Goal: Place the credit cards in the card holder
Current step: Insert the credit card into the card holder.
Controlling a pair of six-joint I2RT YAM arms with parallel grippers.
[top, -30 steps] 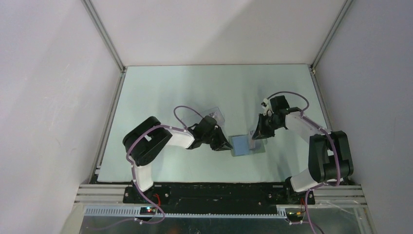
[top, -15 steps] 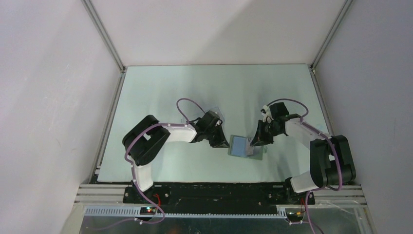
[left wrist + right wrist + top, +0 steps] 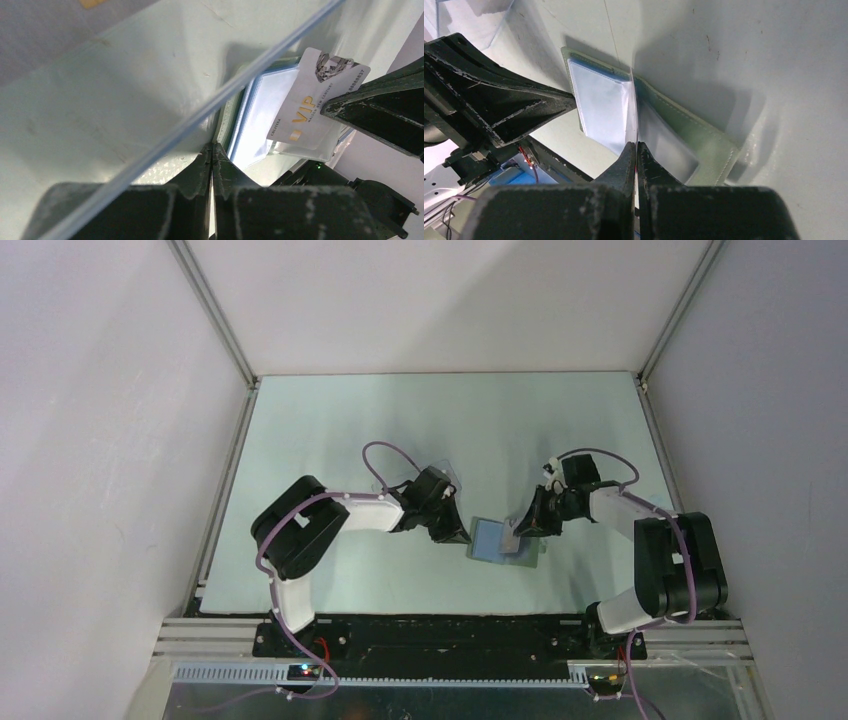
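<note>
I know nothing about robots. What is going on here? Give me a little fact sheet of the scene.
wallet: lying open on the table, blue inside up
card: white, marked VIP, tilted over the wallet's middle
right hand: shut on the card
left hand: shut, tips at the wallet's left edge; grip unclear
clear case: by the left wrist
progress: card not yet in the wallet

1. White card [image 3: 305,112]: "VIP" in large gold letters, running along the card's length.
2. Same card, small dark print beside "VIP": looks like "NEW CENTURY", the rest too small to read.
3. Same card, near its upper edge: a row of digits with several 8s, not fully legible.
</note>
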